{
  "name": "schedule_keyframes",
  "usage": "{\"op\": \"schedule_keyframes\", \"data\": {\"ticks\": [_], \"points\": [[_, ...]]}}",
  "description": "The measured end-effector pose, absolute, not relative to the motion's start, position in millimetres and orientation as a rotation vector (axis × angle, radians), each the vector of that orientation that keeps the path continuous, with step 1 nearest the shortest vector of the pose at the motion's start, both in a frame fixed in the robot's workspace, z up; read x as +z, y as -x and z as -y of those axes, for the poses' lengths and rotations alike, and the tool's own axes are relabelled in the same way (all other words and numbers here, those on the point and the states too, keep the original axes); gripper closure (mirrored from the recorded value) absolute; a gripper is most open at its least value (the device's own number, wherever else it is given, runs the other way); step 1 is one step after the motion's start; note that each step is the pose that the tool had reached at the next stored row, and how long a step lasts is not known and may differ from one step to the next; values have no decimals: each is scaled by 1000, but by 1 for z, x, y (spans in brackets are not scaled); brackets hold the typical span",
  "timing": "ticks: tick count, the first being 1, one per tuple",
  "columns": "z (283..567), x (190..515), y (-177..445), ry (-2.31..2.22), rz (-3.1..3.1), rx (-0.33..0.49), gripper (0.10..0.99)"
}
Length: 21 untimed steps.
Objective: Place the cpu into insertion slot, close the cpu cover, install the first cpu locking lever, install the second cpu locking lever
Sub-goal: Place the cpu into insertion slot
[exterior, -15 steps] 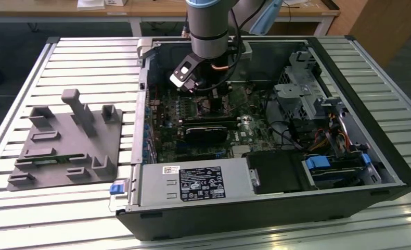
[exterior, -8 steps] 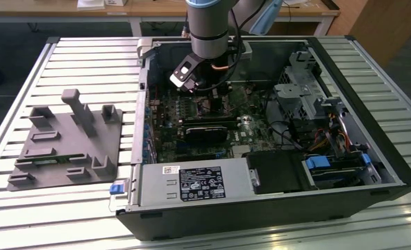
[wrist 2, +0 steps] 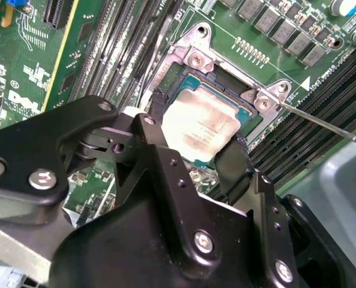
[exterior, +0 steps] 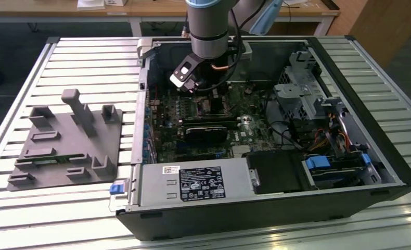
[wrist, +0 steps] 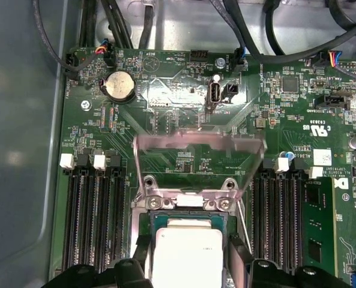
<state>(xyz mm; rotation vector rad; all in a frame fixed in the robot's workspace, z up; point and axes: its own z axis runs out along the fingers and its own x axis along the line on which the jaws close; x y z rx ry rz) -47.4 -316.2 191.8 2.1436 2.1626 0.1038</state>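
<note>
From my remote seat, nearest the wrist is the one gripper, its two black fingers open around the single cpu without gripping it. The chip lies pale side up inside the one insertion slot, level with its metal rim. In the first wrist view the one cpu cover stands raised on its hinge just beyond the slot, and the circuit board shows through its square window. One thin locking lever juts out free past a corner of the slot. Two banks of memory slots flank the socket, one on each side, and one coin battery sits farther off on the board. In the exterior view one open computer case lies on the slatted table. It holds the board, one labelled power supply at six o'clock from the gripper, and one black rectangular block between the two. One grey fixture rests on the table at nine o'clock from the case
</note>
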Motion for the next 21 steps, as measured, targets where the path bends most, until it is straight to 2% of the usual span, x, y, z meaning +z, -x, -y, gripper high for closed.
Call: {"op": "schedule_keyframes", "data": {"ticks": [16,21], "points": [[316,200,47,-2144,-2163,103,475],[316,207,43,-2158,-2177,75,475]]}}
